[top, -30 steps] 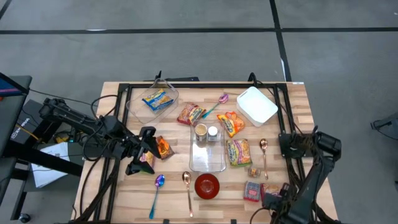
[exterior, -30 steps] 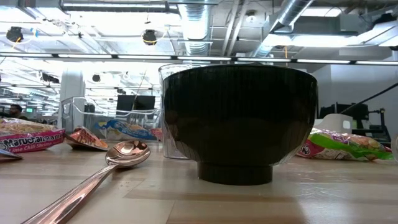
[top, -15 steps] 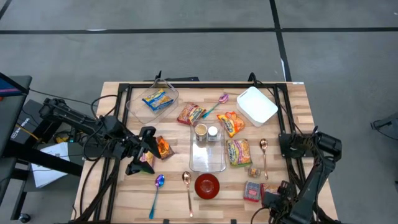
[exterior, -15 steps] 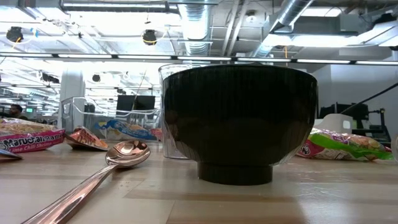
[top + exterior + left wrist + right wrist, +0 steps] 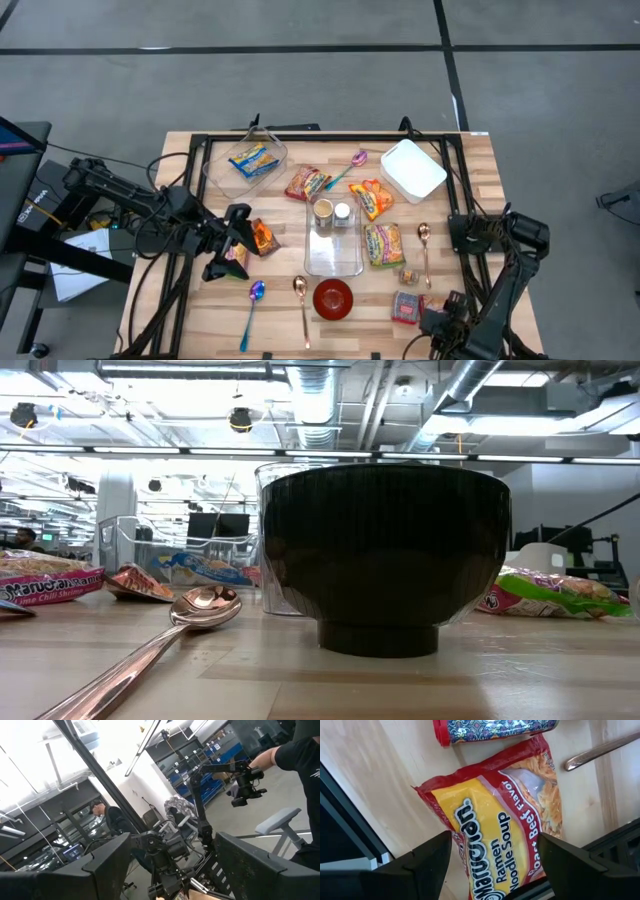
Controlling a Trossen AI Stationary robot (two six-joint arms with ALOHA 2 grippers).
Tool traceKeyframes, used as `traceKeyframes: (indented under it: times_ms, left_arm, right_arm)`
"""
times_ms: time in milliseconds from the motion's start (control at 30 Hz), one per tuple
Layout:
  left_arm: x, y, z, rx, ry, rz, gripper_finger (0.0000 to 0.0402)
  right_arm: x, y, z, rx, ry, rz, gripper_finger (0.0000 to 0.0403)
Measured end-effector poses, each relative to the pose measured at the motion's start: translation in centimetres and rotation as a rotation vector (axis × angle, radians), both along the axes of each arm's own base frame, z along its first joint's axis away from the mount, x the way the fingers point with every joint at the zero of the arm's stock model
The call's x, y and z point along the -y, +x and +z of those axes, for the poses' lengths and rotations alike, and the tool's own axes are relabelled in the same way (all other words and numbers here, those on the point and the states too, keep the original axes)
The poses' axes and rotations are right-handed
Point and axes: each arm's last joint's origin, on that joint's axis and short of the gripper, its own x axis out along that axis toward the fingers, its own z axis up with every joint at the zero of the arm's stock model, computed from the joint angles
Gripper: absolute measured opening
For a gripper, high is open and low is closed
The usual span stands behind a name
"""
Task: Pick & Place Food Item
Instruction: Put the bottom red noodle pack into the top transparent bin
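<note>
A red and yellow ramen soup packet (image 5: 505,820) lies flat on the wooden table near its front right corner (image 5: 407,308). My right gripper (image 5: 495,867) hangs above it, pointing down, open, with one finger on each side of the packet in the wrist view; I cannot tell whether it touches. My left gripper (image 5: 238,240) stays at the table's left, open, tipped upward toward the room (image 5: 170,870). An orange snack packet (image 5: 263,237) lies on the table next to it.
A small patterned can (image 5: 495,729) and a copper spoon (image 5: 600,750) lie just beyond the ramen packet. A red bowl (image 5: 333,298), a clear bin (image 5: 333,240) with two jars, a white tub (image 5: 412,170), other packets and spoons fill the middle. A black frame (image 5: 200,190) edges the table.
My right gripper has tipped a little over the ramen packet while staying in place. Nothing on the table has moved.
</note>
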Motion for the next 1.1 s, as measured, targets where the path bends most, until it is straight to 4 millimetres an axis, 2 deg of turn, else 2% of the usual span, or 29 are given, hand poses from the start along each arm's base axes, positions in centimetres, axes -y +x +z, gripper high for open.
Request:
traceKeyframes:
  times_ms: [233,700,900,1100]
  left_arm:
    - [0.0,0.0,0.0,-0.002,0.001,0.0,0.028]
    - [0.0,0.0,0.0,-0.004,0.001,0.0,0.028]
    - [0.0,0.0,0.0,-0.004,0.001,0.0,0.028]
    - [0.0,0.0,0.0,-0.004,0.002,0.0,0.028]
  right_arm:
    - [0.0,0.0,0.0,0.001,0.005,0.008,0.0274]
    - [-0.4,0.2,-0.1,0.012,0.043,0.052,0.017]
    - [-0.2,-0.1,-1.2,0.011,0.05,0.058,0.0163]
    - [-0.2,-0.2,-1.2,-0.003,0.052,0.058,0.0157]
